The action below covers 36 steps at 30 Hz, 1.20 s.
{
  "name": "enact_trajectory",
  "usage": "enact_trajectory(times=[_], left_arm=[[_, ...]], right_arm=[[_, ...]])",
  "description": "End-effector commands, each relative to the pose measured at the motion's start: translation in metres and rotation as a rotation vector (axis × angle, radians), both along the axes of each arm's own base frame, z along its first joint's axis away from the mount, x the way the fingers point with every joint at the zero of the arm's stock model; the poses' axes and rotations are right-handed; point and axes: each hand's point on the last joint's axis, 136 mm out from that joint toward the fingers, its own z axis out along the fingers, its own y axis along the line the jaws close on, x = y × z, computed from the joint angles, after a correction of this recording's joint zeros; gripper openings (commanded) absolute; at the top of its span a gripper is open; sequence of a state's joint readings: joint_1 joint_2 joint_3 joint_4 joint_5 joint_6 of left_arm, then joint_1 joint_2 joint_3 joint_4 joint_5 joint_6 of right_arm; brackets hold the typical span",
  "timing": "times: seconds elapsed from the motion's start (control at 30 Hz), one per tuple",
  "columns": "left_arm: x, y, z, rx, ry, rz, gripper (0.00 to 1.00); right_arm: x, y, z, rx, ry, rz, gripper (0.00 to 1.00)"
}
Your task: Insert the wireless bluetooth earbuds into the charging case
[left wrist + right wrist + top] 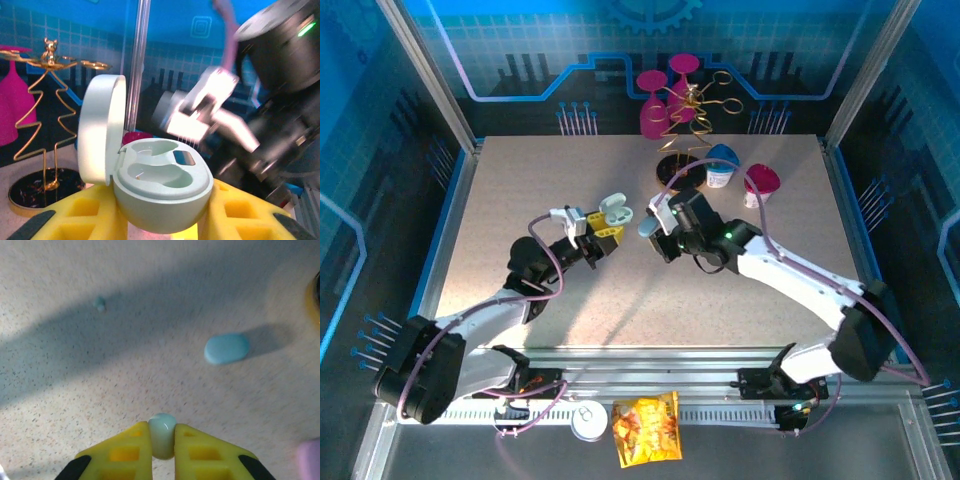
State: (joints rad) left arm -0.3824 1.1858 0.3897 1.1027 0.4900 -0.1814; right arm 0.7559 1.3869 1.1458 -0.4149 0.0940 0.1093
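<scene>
Mint-green plastic up front: the case (160, 185) sits clamped between the yellow fingers of the left gripper (165, 222), held up off the table (520, 180) near its middle. The lid (102, 130) is swung wide open and stands nearly upright on the left. Look into the sockets (165, 172): both are bare, with nothing seated in either one.

Over to the right gripper (162, 446), and it has one. A pale bud (162, 429) is pinched tight between the two yellow fingertips and carried clear above the table. The jaws are closed right onto it, and the bud pokes out just past the tips.

Down on the table, a second bud (99, 302) lies loose, small and pale, well apart from the gripper. A blue case (226, 348) lies shut, also on the table and off to the right.

So where does that leave us? I'd call it early in the job: case open and presented, first bud picked, none inserted. Left to do, by my read: bring this bud across to the open case, line it up over a socket and press it home. The loose one may be next for the other socket.
</scene>
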Motion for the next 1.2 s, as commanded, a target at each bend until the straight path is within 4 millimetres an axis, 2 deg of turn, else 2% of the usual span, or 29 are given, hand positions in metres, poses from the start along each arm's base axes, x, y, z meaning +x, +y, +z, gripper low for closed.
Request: enact_trajectory(times=[0.0,0.13,0.23,0.33,0.53,0.8,1.17], left_arm=[[0.000,-0.001,-0.011,0.023,0.011,0.001,0.18],[-0.003,-0.003,-0.019,0.040,0.034,-0.019,0.18],[-0.007,-0.006,-0.025,0.069,0.043,-0.047,0.18],[-0.010,-0.008,-0.032,0.106,0.047,-0.067,0.18],[-0.018,-0.011,-0.032,0.124,0.040,-0.105,0.18],[-0.024,-0.012,-0.021,0.094,0.011,-0.133,0.18],[-0.021,-0.010,-0.020,0.088,0.007,-0.111,0.18]], right_arm=[[-0.003,0.001,0.035,-0.032,-0.190,0.056,0.07],[-0.015,0.015,0.076,0.008,-0.317,0.134,0.07],[-0.021,0.028,0.093,0.020,-0.369,0.186,0.07],[-0.021,0.037,0.099,0.017,-0.389,0.214,0.07],[-0.013,0.045,0.097,-0.011,-0.399,0.222,0.07],[-0.010,0.048,0.086,-0.042,-0.387,0.230,0.07],[-0.027,0.050,0.076,-0.077,-0.340,0.321,0.07]])
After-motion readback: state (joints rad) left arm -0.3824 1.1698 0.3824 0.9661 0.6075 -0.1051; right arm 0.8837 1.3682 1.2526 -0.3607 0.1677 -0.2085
